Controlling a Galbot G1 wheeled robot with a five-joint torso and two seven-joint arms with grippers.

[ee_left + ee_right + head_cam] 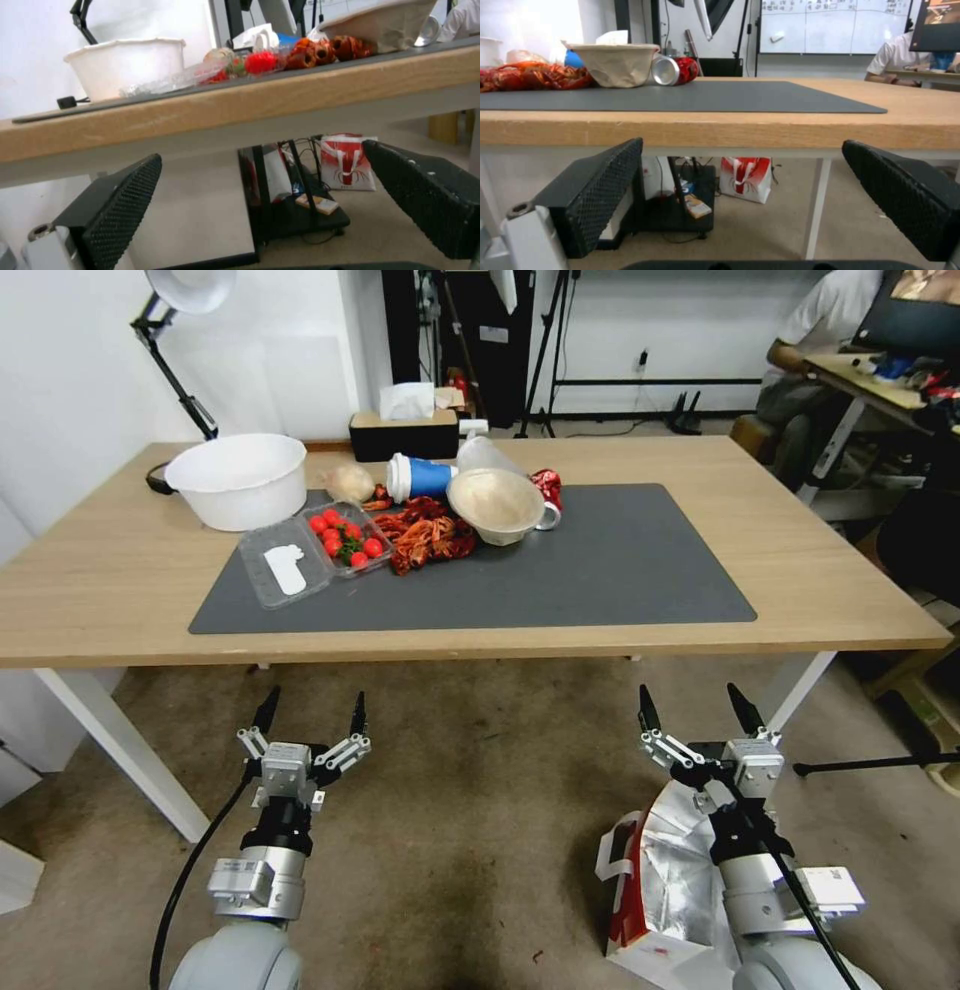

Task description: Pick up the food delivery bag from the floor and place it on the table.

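Probably light but floppy and easily crumpled, food delivery bag [655, 890] on the floor [450, 830] under the spread, empty right claw [697, 708], best pinched by a white strap handle [607, 855]; left claw [312, 712] likewise spread.

Red-sided, foil-lined white food delivery bag [668, 890]; dark grey mat [560, 570]; apparently stained carpet [450, 830].

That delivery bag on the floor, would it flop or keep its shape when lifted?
The delivery bag is creased paper with crinkled foil lining, so it would probably sag and crumple. Its loose strap handles look floppy. It stands open-mouthed, so it may tip.
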